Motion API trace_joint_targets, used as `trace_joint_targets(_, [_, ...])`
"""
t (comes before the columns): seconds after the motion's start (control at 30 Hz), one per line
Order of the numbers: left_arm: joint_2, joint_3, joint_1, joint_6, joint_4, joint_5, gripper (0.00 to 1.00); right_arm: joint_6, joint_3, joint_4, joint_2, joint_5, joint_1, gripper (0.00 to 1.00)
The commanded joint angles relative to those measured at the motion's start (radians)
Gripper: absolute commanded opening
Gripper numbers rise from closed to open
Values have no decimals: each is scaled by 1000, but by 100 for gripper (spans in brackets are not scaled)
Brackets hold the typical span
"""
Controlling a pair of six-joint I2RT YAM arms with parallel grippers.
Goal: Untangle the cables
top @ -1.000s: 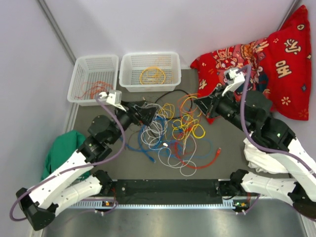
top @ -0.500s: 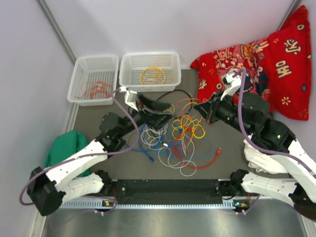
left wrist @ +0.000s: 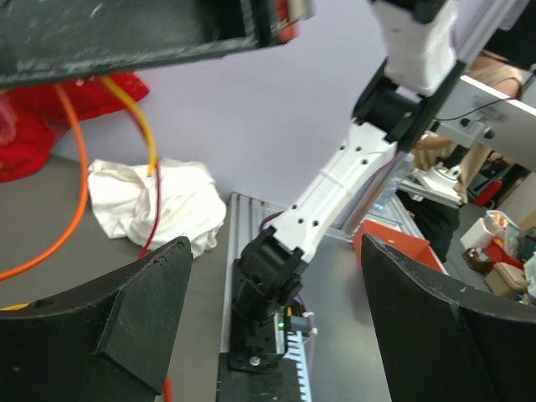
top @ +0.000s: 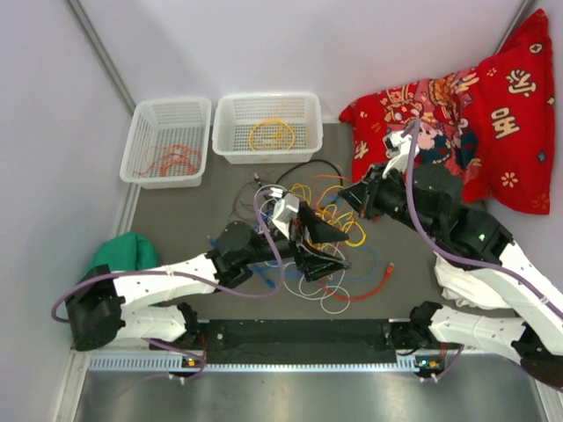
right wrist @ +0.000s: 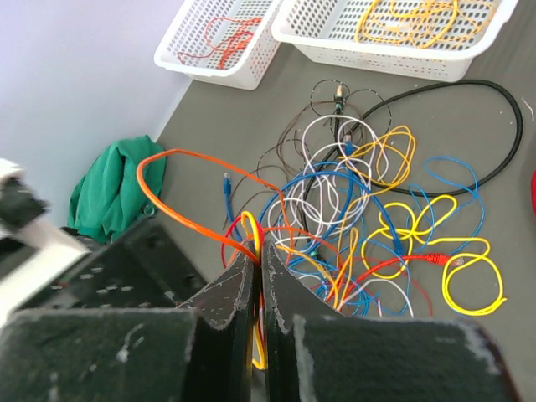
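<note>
The cables (top: 327, 236) lie in a tangle of yellow, blue, white, red and orange loops in the middle of the grey table (top: 176, 211). My left gripper (top: 341, 246) hangs open over the tangle's right half, with nothing between its fingers (left wrist: 142, 310). My right gripper (top: 346, 195), at the tangle's far right edge, is shut on an orange, a yellow and a red cable (right wrist: 251, 239), lifted off the pile. In the left wrist view the orange cable (left wrist: 79, 167) and the yellow cable (left wrist: 138, 126) hang down from above.
Two white baskets stand at the back: the left one (top: 141, 132) holds orange cable, the right one (top: 229, 132) yellow cable. A black cable loop (top: 303, 167) lies behind the tangle. There is a red cloth (top: 493, 105) at the back right, a green cloth (top: 119, 255) at left and a white cloth (top: 457, 281) at right.
My left arm has swung from beside the baskets rightward and nearer, out over the tangle. The right gripper has shifted slightly left, still shut on its cables.
</note>
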Motion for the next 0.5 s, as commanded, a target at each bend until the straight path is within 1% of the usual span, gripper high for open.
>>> trace_joint_targets(0.0, [55, 22, -7, 56, 107, -53, 86, 29, 8, 49, -4, -20, 10, 0])
trace_joint_targets(0.17, [100, -11, -7, 128, 159, -199, 87, 50, 19, 56, -1, -54, 10, 0])
trace_joint_targets(0.3, [118, -22, -7, 175, 173, -288, 88, 55, 28, 49, -2, -63, 10, 0])
trace_joint_targets(0.47, [84, -22, -7, 231, 147, -322, 89, 49, 25, 39, -9, -49, 10, 0])
